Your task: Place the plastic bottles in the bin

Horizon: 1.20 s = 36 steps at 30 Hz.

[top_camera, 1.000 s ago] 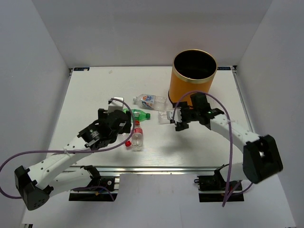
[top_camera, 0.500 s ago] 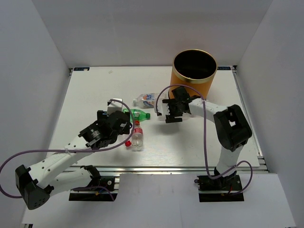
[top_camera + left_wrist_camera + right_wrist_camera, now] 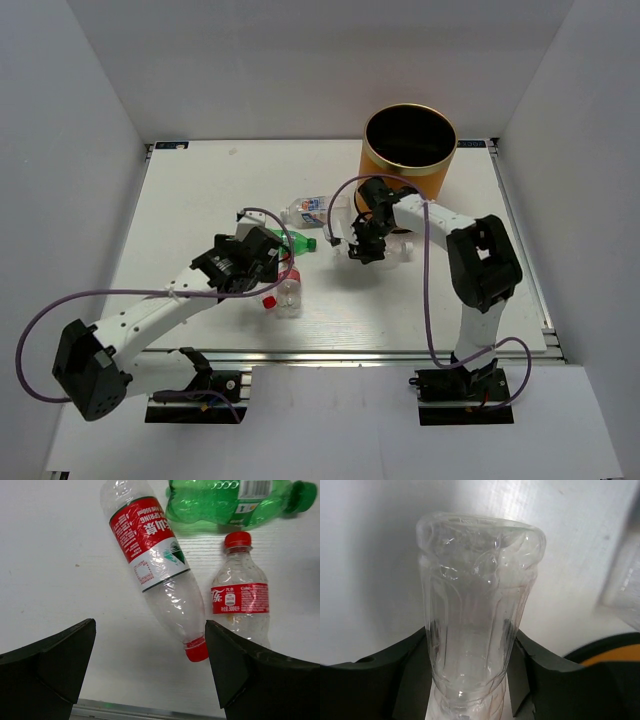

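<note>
- White walls boxed in a white table (image 3: 180, 200), and the bin (image 3: 409, 165) stood upright at its far right, mouth open.
- Just near-left of the bin, the right gripper (image 3: 362, 245) sat low over the table. Its jaws stood partway closed around the clear bottle (image 3: 475, 610), and in the wrist view a finger appeared to press each side of the body.
- That bottle ran lengthwise out from between the fingers, with most of its length beyond them. Whether it had left the table could not be told.
- Its thin, crumpled wall looked likely to buckle under the squeeze, so it might slip or pivot between the fingers on the lift.
- Because the grip sat toward one end, the long free end might swing and catch the bin's gold rim instead of clearing it.
- Over the table's middle-left the left gripper (image 3: 150, 680) hung wide open, holding nothing.
- Below it the red-label bottle (image 3: 150, 565) lay slanted, its red cap reaching in between the fingers and pointing toward the near edge.
- Just beside it on the right lay the small cola bottle (image 3: 240, 605), touching or nearly so. The green bottle (image 3: 230, 500) lay across beyond them both.
- Closing on the red-label bottle could shove the cola bottle aside, or roll either one toward the near edge.
- A blue-and-white-label bottle (image 3: 312, 208) lay on the far side of the green one, left of the right gripper.
</note>
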Motion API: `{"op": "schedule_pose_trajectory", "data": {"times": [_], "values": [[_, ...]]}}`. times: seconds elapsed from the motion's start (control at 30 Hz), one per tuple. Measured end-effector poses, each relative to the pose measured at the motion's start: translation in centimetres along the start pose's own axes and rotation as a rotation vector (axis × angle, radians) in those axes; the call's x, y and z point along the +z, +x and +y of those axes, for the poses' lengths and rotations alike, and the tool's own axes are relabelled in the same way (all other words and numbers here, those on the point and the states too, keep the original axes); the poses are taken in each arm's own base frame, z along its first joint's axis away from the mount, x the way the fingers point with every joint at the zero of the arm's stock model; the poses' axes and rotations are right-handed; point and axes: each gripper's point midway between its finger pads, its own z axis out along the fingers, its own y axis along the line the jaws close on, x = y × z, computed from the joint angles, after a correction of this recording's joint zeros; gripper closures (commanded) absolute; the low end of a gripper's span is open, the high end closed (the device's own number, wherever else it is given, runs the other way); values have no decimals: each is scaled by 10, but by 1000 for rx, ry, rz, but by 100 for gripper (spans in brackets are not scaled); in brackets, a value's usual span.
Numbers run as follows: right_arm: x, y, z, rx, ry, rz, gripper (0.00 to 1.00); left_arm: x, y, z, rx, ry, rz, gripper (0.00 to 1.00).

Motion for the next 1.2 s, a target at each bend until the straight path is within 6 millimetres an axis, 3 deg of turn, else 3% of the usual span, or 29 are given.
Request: {"op": "schedule_pose_trajectory", "data": {"times": [0.1, 0.2, 0.33, 0.43, 0.57, 0.63, 0.67, 0.77, 0.9, 1.0, 1.07, 1.13, 1.2], "values": [[-23, -23, 23, 56, -53, -81, 98, 11, 9, 2, -5, -23, 55, 0], [-74, -61, 25, 102, 6, -185, 98, 18, 14, 4, -26, -37, 88, 0], [-168, -127, 7, 94, 195, -375, 98, 24, 19, 6, -58, -54, 121, 0], [-233, -164, 2, 78, 339, -496, 96, 30, 26, 5, -75, -62, 159, 0], [-293, -189, -12, 74, 520, -606, 94, 38, 36, 0, -99, -62, 207, 0], [-322, -193, -37, 89, 641, -640, 94, 40, 38, -3, -115, -53, 215, 0], [-327, -193, -43, 91, 663, -645, 94, 40, 40, -3, -122, -52, 217, 0], [-347, -185, -84, 121, 791, -647, 92, 41, 39, -4, -138, -52, 217, 0], [-353, -154, -139, 172, 914, -603, 81, 43, 38, -4, -162, -57, 213, 0], [-336, -114, -173, 241, 948, -544, 64, 44, 38, -3, -174, -67, 211, 0], [-317, -85, -190, 295, 939, -505, 42, 44, 37, -2, -183, -75, 209, 0], [-296, -57, -200, 359, 910, -474, 11, 45, 37, -1, -189, -79, 207, 0], [-279, -36, -203, 409, 873, -457, 10, 45, 38, 0, -196, -85, 208, 0]]}}
